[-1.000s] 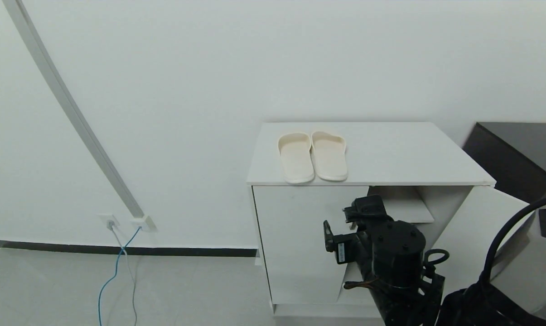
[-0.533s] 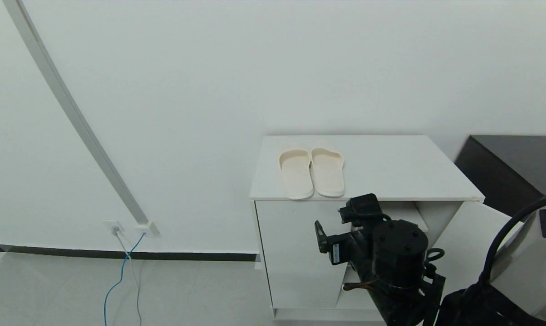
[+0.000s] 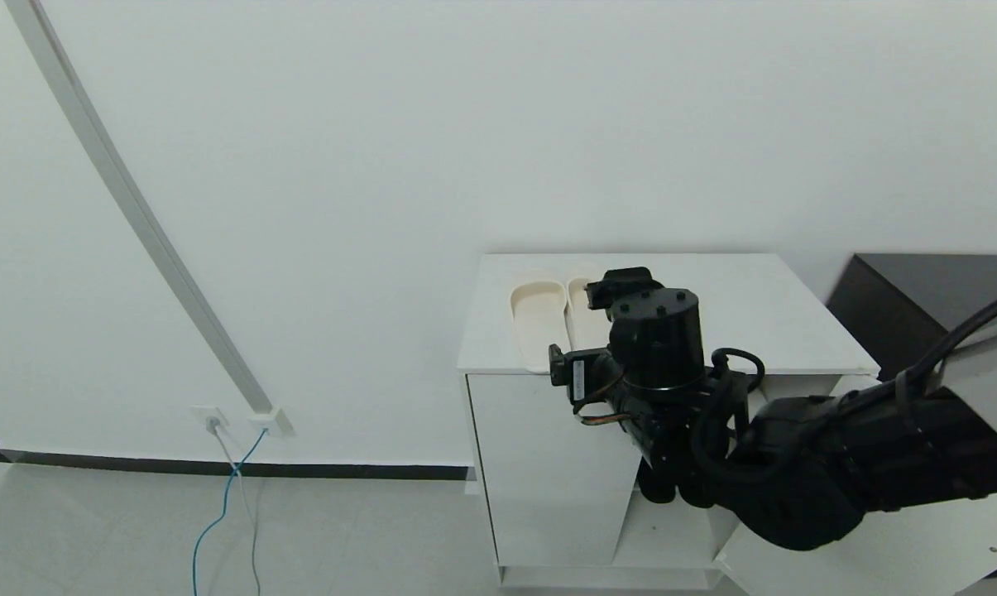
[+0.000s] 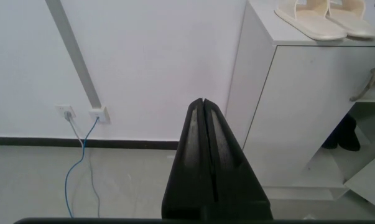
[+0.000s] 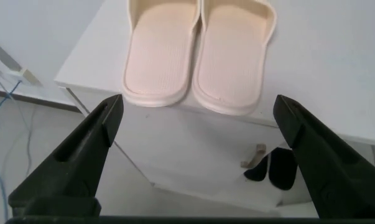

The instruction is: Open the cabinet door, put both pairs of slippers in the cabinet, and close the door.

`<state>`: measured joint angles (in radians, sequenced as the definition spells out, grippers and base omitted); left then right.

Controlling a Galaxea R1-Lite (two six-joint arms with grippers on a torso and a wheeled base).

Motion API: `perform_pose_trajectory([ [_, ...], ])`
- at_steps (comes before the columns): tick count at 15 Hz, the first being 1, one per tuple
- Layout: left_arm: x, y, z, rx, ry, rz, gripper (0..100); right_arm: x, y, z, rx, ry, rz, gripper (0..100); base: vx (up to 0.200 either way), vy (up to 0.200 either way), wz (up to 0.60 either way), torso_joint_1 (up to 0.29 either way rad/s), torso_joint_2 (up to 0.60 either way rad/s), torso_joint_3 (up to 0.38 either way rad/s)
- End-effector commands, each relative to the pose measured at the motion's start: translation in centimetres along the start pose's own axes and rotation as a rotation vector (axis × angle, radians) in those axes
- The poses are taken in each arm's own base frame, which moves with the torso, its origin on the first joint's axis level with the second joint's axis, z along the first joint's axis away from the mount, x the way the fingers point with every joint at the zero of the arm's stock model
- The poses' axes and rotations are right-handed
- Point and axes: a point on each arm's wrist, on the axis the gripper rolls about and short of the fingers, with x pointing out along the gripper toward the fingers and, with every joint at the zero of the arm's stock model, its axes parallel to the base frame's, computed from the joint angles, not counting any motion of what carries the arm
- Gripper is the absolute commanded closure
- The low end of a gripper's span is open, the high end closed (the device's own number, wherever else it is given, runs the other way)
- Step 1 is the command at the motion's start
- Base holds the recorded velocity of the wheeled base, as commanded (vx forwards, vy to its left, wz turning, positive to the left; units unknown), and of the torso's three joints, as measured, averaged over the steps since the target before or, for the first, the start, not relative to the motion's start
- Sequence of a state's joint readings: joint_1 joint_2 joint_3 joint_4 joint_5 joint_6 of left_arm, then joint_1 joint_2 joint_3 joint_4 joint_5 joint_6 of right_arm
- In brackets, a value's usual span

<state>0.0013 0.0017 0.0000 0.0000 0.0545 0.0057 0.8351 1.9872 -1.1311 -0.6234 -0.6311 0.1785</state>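
A pair of cream slippers (image 3: 539, 319) lies side by side, touching, on the flat top of a plain white boxy cabinet (image 3: 548, 463), heels near its front edge. They are smooth moulded foam with finely ribbed footbeds and rounded, raised rims. The left-hand door (image 4: 305, 118) is closed and carries a slim bar handle (image 4: 363, 84). The right-hand door (image 3: 879, 546) stands swung wide, and a dark pair (image 5: 271, 169) sits on a shelf inside. The right end effector (image 5: 196, 109) hovers in front of the top's front edge, facing the cream slippers, with its black wedge-shaped fingers (image 5: 81, 162) spread wide. The left end effector (image 4: 203, 102) hangs low, well apart from the cabinet, its two flat black fingers pressed together on nothing.
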Motion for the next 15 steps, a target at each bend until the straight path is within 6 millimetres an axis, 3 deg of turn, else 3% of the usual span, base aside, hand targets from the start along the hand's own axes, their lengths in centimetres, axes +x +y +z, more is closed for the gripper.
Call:
perform_pose_trajectory([
  [1, 0.0, 0.0, 0.0, 0.0, -0.002, 0.001, 100, -0.1, 0.3, 1.7, 0.054, -0.004, 0.029, 0, 0.0, 0.0, 0.0, 0.0, 0.0, 0.0],
  [3, 0.0, 0.0, 0.0, 0.0, 0.0, -0.001, 100, -0.1, 0.3, 1.4, 0.072, 0.032, 0.049, 0, 0.0, 0.0, 0.0, 0.0, 0.0, 0.0],
  [11, 0.0, 0.0, 0.0, 0.0, -0.002, -0.001, 100, 0.4, 0.5, -0.2, 0.05, 0.067, 0.043, 0, 0.2, 0.0, 0.0, 0.001, 0.0, 0.0],
  [15, 0.0, 0.0, 0.0, -0.001, -0.002, -0.001, 100, 0.7, 0.5, -1.1, 0.048, 0.084, 0.037, 0, 0.0, 0.0, 0.0, 0.0, 0.0, 0.0],
])
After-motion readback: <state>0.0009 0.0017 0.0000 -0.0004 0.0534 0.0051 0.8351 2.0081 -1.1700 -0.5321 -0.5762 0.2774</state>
